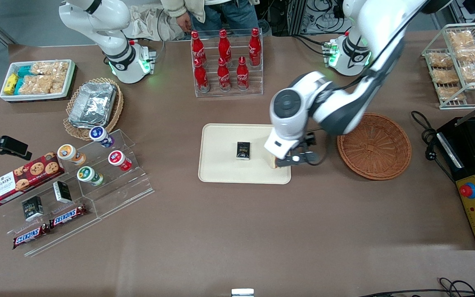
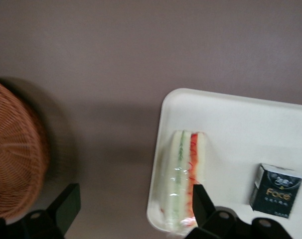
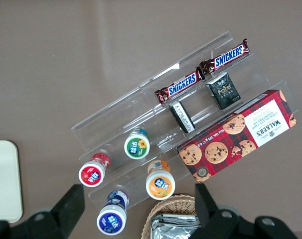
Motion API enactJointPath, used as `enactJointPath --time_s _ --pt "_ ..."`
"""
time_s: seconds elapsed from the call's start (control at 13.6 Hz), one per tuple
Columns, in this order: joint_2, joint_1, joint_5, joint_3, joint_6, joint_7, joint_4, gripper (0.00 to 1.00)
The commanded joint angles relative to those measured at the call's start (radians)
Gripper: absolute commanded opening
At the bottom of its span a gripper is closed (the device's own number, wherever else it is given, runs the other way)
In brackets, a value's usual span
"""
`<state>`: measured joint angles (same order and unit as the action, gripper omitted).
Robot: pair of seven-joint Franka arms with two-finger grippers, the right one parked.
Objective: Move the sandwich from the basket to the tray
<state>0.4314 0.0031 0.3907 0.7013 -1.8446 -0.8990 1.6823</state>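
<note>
The sandwich [image 2: 183, 181] lies on the cream tray [image 1: 225, 171], at the tray's edge nearest the wicker basket [image 1: 374, 146], right of centre in the front view. The gripper [image 1: 285, 161] is well above it, fingers [image 2: 203, 199] released and spread wide, without gripping it. A small dark box [image 1: 243, 150] sits on the middle of the tray. The basket rests on the brown tabletop [image 1: 237, 231] beside the tray, with nothing in it.

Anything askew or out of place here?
Slightly: the sandwich stands on edge at the tray's rim nearest the empty basket, not flat or centred. The gripper is well above it, jaws open.
</note>
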Motion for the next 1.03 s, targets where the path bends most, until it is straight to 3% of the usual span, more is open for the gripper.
enactJointPath --time_s 0.0,0.22,0.44,0.66,0.96 --pt "-0.103 0.092 -0.116 0.003 0.126 0.193 -0.068 1.00" --pt "-0.199 0.178 -0.214 -0.023 0.226 0.342 -0.118 1.00" --pt "-0.299 0.147 -0.259 -0.185 0.241 0.459 -0.116 1.00" --pt "-0.400 0.062 -0.380 -0.423 0.320 0.717 -0.104 1.00" --pt "-0.490 -0.041 -0.388 -0.589 0.337 0.755 -0.072 1.00"
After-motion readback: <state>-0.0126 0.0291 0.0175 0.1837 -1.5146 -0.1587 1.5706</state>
